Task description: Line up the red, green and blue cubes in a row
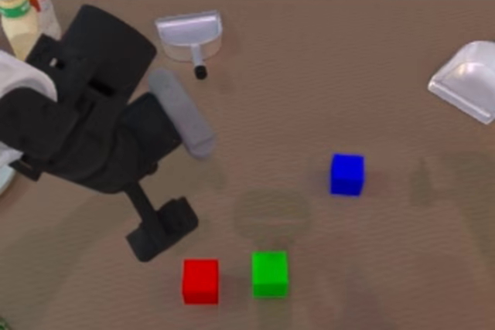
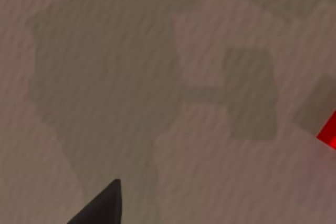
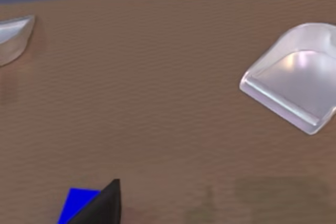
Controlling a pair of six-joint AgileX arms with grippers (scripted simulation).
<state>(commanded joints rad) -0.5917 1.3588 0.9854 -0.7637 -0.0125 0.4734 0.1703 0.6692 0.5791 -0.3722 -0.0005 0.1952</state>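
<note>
The red cube (image 1: 200,280) and the green cube (image 1: 270,273) sit side by side near the table's front edge, a small gap between them. The blue cube (image 1: 347,174) lies apart, farther back and to the right. My left gripper (image 1: 160,229) hovers just left of and behind the red cube, open and holding nothing. In the left wrist view a corner of the red cube (image 2: 329,132) shows at the picture's edge. My right arm is out of the top view. Its wrist view shows one dark fingertip (image 3: 107,205) beside the blue cube (image 3: 79,203), with nothing held.
A clear dustpan (image 1: 189,35) with a short black handle lies at the back, left of centre. A second dustpan (image 1: 468,79) lies at the right edge. Two sauce bottles (image 1: 19,5) stand in the back left corner, behind my left arm.
</note>
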